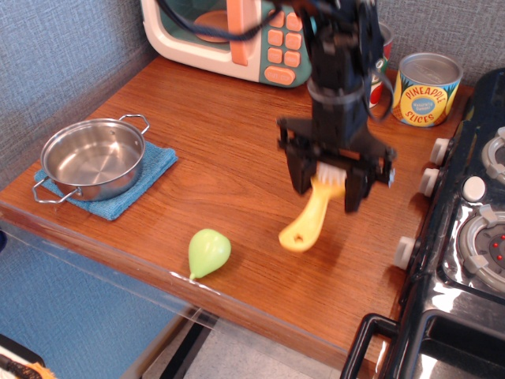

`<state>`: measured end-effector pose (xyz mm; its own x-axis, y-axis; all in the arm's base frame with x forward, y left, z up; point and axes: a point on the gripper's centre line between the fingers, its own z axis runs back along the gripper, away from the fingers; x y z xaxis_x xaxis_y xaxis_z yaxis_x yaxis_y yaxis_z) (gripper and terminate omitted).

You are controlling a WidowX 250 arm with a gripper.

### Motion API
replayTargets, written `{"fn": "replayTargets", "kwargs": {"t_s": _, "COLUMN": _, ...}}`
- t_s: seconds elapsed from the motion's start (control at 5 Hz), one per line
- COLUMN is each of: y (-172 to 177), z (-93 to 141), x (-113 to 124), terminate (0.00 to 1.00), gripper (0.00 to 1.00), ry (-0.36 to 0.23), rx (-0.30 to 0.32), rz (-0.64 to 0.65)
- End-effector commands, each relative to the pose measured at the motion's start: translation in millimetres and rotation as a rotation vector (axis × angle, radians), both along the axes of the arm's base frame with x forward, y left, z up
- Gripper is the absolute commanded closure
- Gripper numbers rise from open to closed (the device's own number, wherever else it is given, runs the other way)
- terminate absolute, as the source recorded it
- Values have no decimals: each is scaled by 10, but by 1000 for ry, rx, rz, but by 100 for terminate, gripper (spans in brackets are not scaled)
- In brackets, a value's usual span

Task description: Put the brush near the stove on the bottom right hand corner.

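Brush (309, 218): yellow, white bristles uppermost, handle hanging down-left, right of frame centre above the bench (237, 166).
End effector (329, 175): black, clamped on the brush's bristle end.
Stove (465, 260): glossy black, right edge, near the brush but apart.
Pear (208, 252): green, lower centre-left at the bench's front edge.
Steel pot (93, 158): on blue cloth (155, 167), left.
Microwave (237, 31), pineapple can (425, 88): top.
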<state>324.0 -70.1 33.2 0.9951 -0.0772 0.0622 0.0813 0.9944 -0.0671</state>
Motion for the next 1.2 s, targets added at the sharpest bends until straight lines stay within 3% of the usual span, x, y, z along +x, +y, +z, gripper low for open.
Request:
{"fn": "replayTargets", "kwargs": {"t_s": 0.0, "y": 29, "z": -251, "x": 19, "terminate": 0, "gripper": 100, "ry": 21, "rx": 56, "rz": 68}}
{"fn": "replayTargets", "kwargs": {"t_s": 0.2, "y": 36, "z": -273, "x": 9, "terminate": 0, "gripper": 0, "ry": 18, "rx": 76, "rz": 34}}
{"fn": "replayTargets", "kwargs": {"t_s": 0.4, "y": 6, "z": -29, "x": 21, "terminate": 0, "gripper": 0, "ry": -29, "rx": 45, "rz": -5}}
{"fn": "replayTargets", "kwargs": {"t_s": 0.8, "y": 229, "z": 798, "x": -65, "terminate": 0, "gripper": 0, "ry": -154, "rx": -98, "rz": 21}}
{"fn": "replayTargets", "kwargs": {"t_s": 1.0, "y": 409, "z": 813, "x": -94, "terminate": 100, "gripper": 0, "ry": -118, "rx": -91, "rz": 30}}
